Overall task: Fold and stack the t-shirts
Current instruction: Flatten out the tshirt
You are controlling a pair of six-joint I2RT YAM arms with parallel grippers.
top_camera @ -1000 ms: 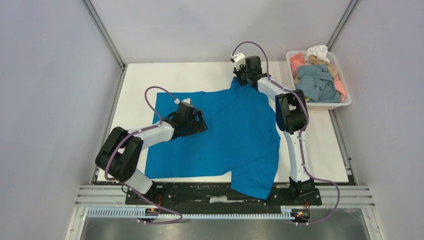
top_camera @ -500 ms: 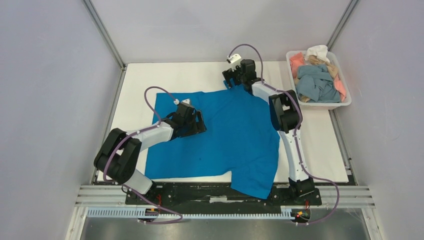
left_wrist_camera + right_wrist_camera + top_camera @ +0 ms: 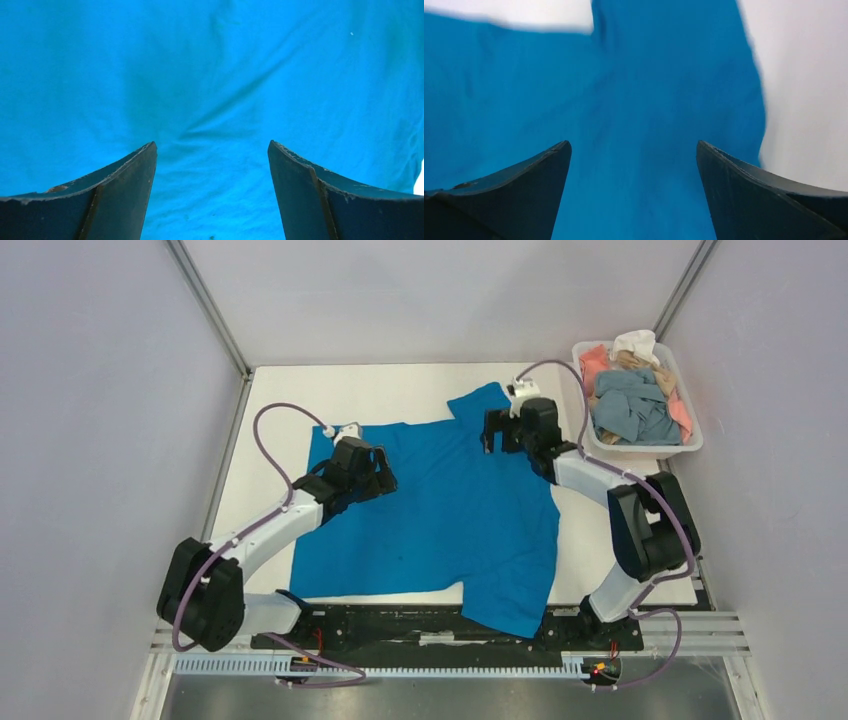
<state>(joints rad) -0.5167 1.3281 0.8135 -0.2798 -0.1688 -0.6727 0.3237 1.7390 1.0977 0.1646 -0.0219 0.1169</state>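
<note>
A bright blue t-shirt (image 3: 440, 510) lies spread on the white table, one sleeve (image 3: 478, 404) pointing to the far side and its lower corner hanging over the near edge. My left gripper (image 3: 378, 478) hovers open above the shirt's left part; the left wrist view shows only blue cloth (image 3: 215, 75) under the open gripper (image 3: 212, 144). My right gripper (image 3: 494, 432) stands open just near of the far sleeve. In the right wrist view nothing is between the gripper's (image 3: 634, 143) fingers, and the sleeve (image 3: 674, 60) lies ahead. More t-shirts, grey-blue (image 3: 632, 406), salmon pink (image 3: 593, 362), tan (image 3: 630, 361) and white (image 3: 634, 342), are piled in a tray.
The white plastic tray (image 3: 640, 449) stands at the back right of the table. Bare white table (image 3: 350, 390) shows beyond the shirt and along its right side (image 3: 640, 550). Grey walls enclose the table on three sides.
My right gripper has opened, let go of the far sleeve and drawn back to the right and nearer. The sleeve now lies flat. My left arm has shifted a little left and farther.
</note>
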